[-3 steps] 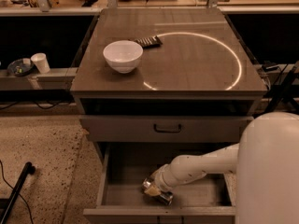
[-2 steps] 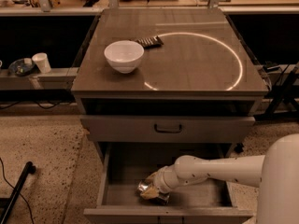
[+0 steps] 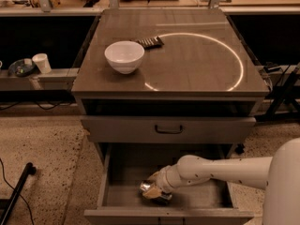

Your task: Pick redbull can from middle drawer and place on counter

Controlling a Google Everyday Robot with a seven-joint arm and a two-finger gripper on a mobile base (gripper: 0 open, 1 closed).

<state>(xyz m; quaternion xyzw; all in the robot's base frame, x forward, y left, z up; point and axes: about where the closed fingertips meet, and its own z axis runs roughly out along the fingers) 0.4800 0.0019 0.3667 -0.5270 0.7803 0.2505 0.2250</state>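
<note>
Meanwhile the robot arm [image 3: 220, 168] has stretched longer and flatter across the open middle drawer [image 3: 123, 179]. The gripper [image 3: 157, 194] has stayed at almost the same spot near the drawer's front, right at the redbull can [image 3: 146, 187]. The can still lies on the drawer floor, not raised. Whether the gripper is clamped on it or spread, I cannot tell. The lift to the counter [image 3: 197, 60], where a white bowl [image 3: 124, 55] stands, seems yet to start.
</note>
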